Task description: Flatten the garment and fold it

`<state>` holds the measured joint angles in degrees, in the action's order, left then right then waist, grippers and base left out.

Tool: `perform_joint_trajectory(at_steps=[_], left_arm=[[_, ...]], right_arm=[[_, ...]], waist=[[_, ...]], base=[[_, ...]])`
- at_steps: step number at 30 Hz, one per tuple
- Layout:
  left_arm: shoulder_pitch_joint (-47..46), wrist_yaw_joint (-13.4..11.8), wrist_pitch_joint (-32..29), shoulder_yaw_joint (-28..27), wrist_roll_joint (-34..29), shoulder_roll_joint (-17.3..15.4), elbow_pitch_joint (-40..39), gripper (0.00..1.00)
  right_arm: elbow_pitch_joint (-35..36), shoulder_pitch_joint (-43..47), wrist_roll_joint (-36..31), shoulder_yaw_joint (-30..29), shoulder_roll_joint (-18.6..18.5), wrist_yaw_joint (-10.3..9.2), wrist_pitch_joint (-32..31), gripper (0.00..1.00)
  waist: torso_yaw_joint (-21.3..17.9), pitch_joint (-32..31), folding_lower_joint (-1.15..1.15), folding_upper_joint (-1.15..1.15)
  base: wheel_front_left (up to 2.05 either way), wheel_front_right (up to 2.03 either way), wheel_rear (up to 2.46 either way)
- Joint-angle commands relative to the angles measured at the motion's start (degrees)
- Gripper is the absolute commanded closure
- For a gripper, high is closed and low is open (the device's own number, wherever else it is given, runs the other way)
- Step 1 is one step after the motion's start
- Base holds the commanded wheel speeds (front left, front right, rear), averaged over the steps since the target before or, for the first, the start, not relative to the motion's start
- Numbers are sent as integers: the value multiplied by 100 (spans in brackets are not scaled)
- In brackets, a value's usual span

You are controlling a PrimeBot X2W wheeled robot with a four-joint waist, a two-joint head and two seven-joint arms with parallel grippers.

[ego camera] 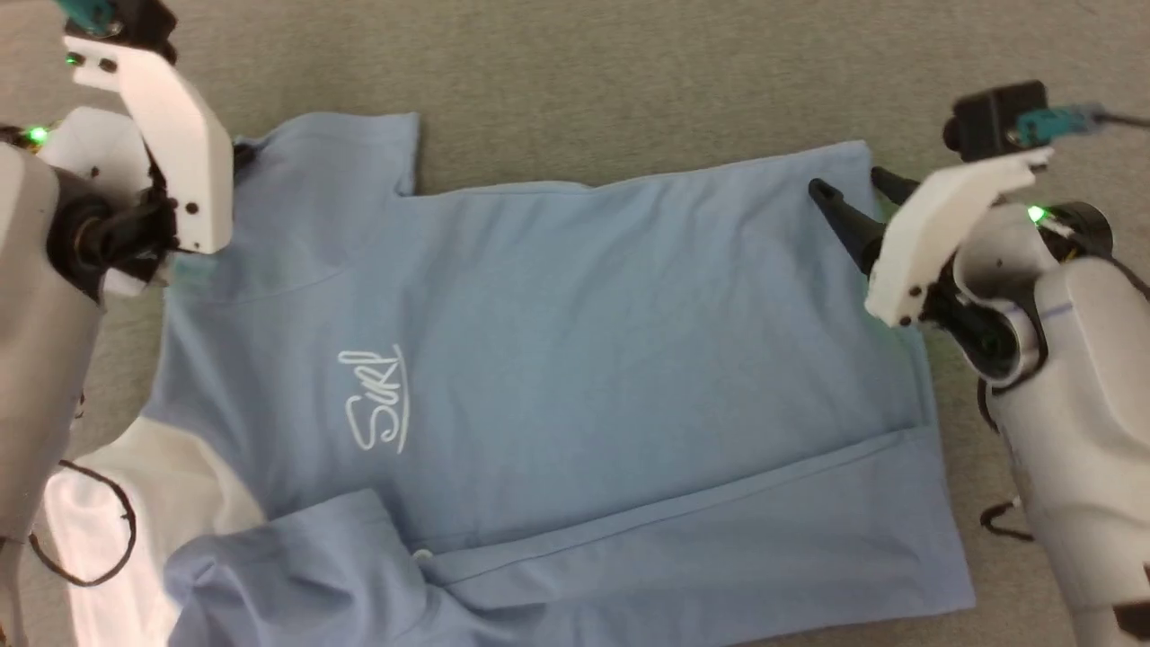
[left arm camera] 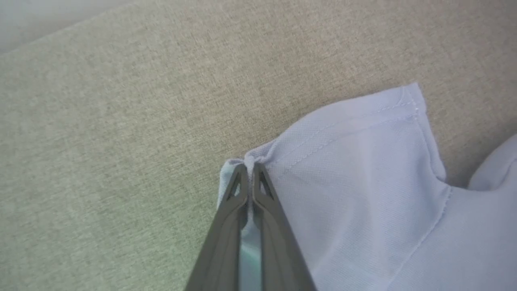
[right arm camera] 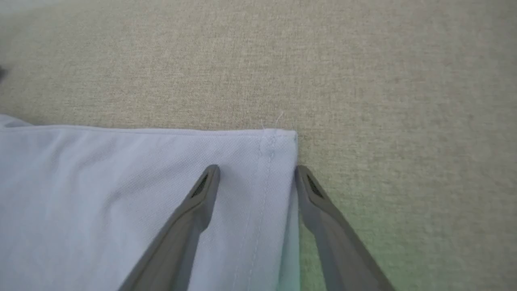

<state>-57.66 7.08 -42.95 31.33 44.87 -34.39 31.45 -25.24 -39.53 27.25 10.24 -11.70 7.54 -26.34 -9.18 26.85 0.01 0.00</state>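
The garment [ego camera: 575,341], a light blue polo with a white "Surf" logo [ego camera: 375,400], lies spread out with its white collar [ego camera: 171,467] at the left and its hem at the right. My left gripper [left arm camera: 249,166] is shut on the edge of the far sleeve [left arm camera: 355,161], pinching a small pucker of cloth. In the head view its fingers sit behind the white wrist bracket [ego camera: 171,135]. My right gripper [ego camera: 844,180] is open, its fingers straddling the far hem corner [right arm camera: 278,141], one finger over the cloth and one just off its edge.
The shirt rests on a grey-beige woven surface [ego camera: 629,72]. The near sleeve [ego camera: 296,566] is bunched and folded over at the bottom left, and a long crease [ego camera: 701,512] runs along the near side. A black cable loop [ego camera: 99,530] hangs by my left arm.
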Motion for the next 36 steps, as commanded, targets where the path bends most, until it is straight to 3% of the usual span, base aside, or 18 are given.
perform_joint_trajectory(at_steps=[1, 3, 4, 5, 6, 11, 18, 23, 28, 36], left_arm=[[27, 38, 93, 68, 14, 1, -89, 100], [1, 38, 204, 138, 77, -28, -216, 100], [-4, 39, 255, 184, 103, -43, -275, 100], [-4, 39, 292, 236, 131, -56, -327, 100], [-3, 39, 346, 287, 158, -73, -384, 100], [36, 40, 624, 484, 295, -165, -528, 100], [227, 40, 1349, 449, 427, -306, -622, 100], [857, -34, 2077, 237, 521, -500, -926, 100], [2060, -536, 2715, -44, 695, -781, -1717, 100], [4648, -1786, 3436, -492, 1161, -1210, -3347, 100]], right_arm=[[-280, -223, 42, 84, -30, -5, -124, 0], [-714, -449, 106, 219, -53, -5, -380, 0], [-931, -526, 148, 276, -60, -5, -553, 27], [-1158, -579, 191, 336, -75, -5, -795, 70], [-1342, -630, 214, 398, -91, -5, -1022, 98], [-1668, -817, 269, 592, -177, -5, -1495, 100], [-1061, -900, 161, 583, -434, -5, -358, 100], [-436, -279, 148, 574, -653, -5, 231, 100], [220, 897, 164, 328, -835, -5, 457, 100], [1004, 2695, 95, -426, -651, -5, 687, 100]], waist=[[166, 14, -1, 0], [230, 33, -1, 0], [262, 35, -1, 0], [299, 33, -1, 0], [326, 29, -1, 0], [399, -55, -1, 0], [421, -500, -1, 0], [477, -1069, -1, 0], [623, -1545, -1, 0], [750, -1926, -1, 0]], base=[[0, 0, 0], [0, 0, 0], [0, 0, 0], [0, 0, 0], [0, 0, 0], [0, 0, 0], [0, 0, 0], [0, 0, 0], [0, 0, 0], [0, 0, 0]])
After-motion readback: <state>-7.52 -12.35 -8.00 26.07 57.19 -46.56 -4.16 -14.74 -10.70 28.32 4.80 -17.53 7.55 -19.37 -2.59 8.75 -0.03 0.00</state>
